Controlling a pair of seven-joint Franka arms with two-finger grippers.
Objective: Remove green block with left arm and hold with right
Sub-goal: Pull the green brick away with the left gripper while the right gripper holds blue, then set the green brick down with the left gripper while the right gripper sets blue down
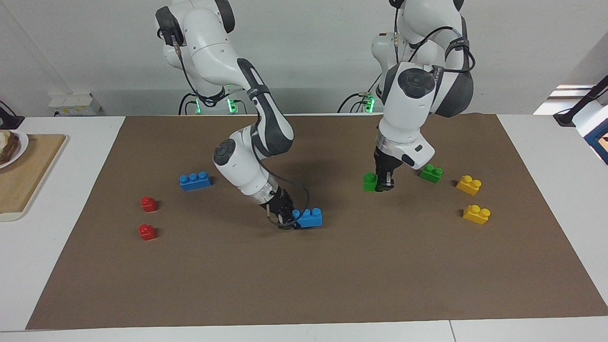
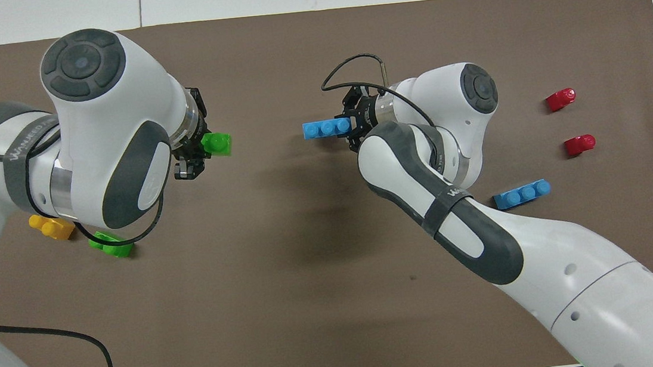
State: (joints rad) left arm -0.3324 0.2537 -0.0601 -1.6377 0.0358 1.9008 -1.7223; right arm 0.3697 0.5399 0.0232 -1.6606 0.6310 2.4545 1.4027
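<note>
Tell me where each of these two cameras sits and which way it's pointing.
Facing view: high across the table, looking at the robots; both arms show, bases at top.
Overhead view: high above the robots' end, looking steeply down; both arms enter from the bottom.
Shared: left gripper shut on the green block, right gripper shut on the blue brick, over the brown mat.

"WANJEED" on the dark strap of the left arm (image 2: 30, 153) in the overhead view.
</note>
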